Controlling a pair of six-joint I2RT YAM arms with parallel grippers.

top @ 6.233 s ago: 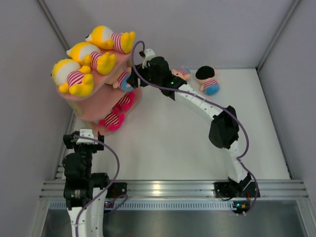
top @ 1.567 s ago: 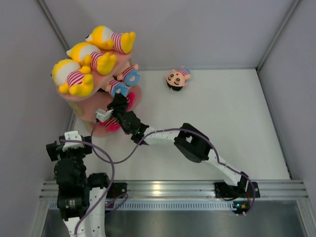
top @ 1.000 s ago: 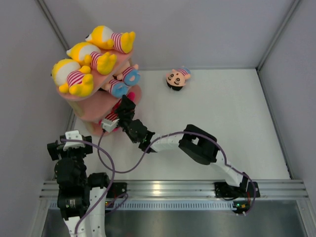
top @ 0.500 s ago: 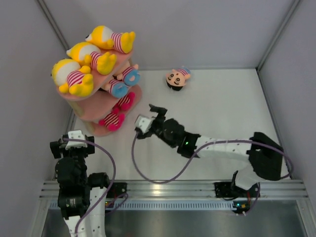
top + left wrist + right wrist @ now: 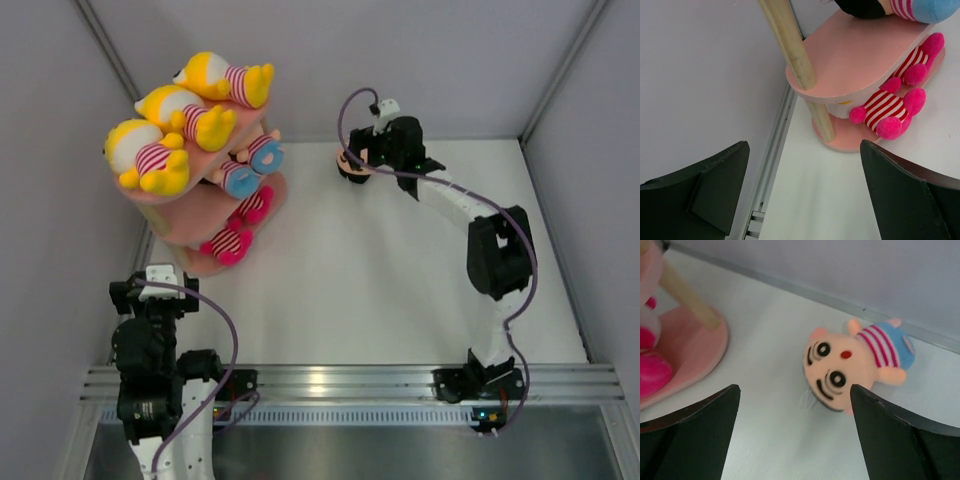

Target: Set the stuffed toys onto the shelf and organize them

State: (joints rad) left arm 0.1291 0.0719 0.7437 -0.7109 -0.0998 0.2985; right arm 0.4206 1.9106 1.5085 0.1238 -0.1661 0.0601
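At far left the left claw point(image 5: 805, 200) is held high by its base, fingers spread wide with nothing between them, facing the shelf point(image 5: 190, 225) in the back left corner. The top tier carries three yellow toys point(image 5: 175, 110), the middle tier two pink-faced toys point(image 5: 245, 165) and the bottom tier two magenta toys point(image 5: 238, 225). To the right, well apart from the shelf, a last toy point(image 5: 850, 365) lies face up on the table point(image 5: 330, 290), near the back wall point(image 5: 420, 60). The right claw point(image 5: 795, 435) hangs just short of it, wide open and holding nothing; this arm is by far the nearer. Seen from that wrist, the toy lies ahead and a little right of centre. Its long axis slants, with the head nearer the claw and the blue feet toward the wall. Nothing stands between claw and toy, though how high the claw hovers is hard to judge.
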